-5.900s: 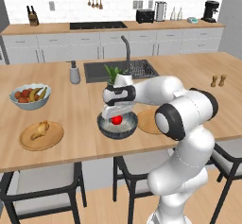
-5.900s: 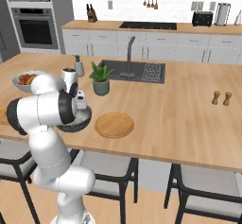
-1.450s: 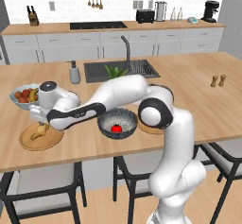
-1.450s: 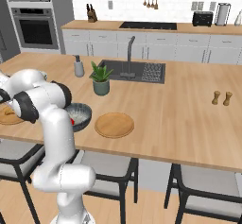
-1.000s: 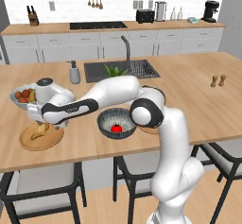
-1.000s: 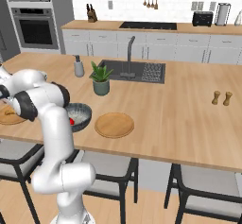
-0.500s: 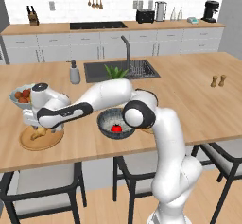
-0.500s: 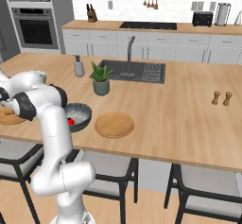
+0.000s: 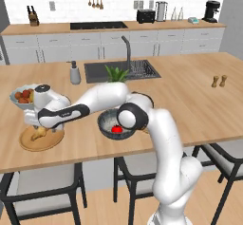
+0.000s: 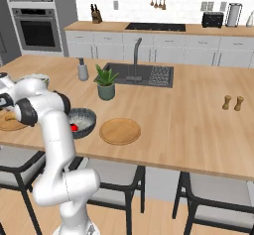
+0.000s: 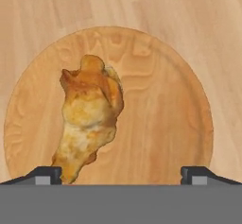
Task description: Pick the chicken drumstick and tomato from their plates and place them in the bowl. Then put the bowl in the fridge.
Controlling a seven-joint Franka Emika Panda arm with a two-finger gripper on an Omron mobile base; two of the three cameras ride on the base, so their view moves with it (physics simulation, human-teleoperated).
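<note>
While the small red tomato [image 9: 116,129] already lies in the dark grey-blue bowl [image 9: 105,120], the golden-brown chicken drumstick [image 11: 89,116] waits below the spread-open gripper [image 11: 120,175]; fridge step remains.

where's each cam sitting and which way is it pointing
Left base view: behind the arm's left, facing the island; the arm reaches left to the drumstick.
Right base view: behind its right, same island; the arm rises at left by the bowl.
Hand view: looks down on the drumstick's plate; gripper tips low.
All share that plate.
</note>
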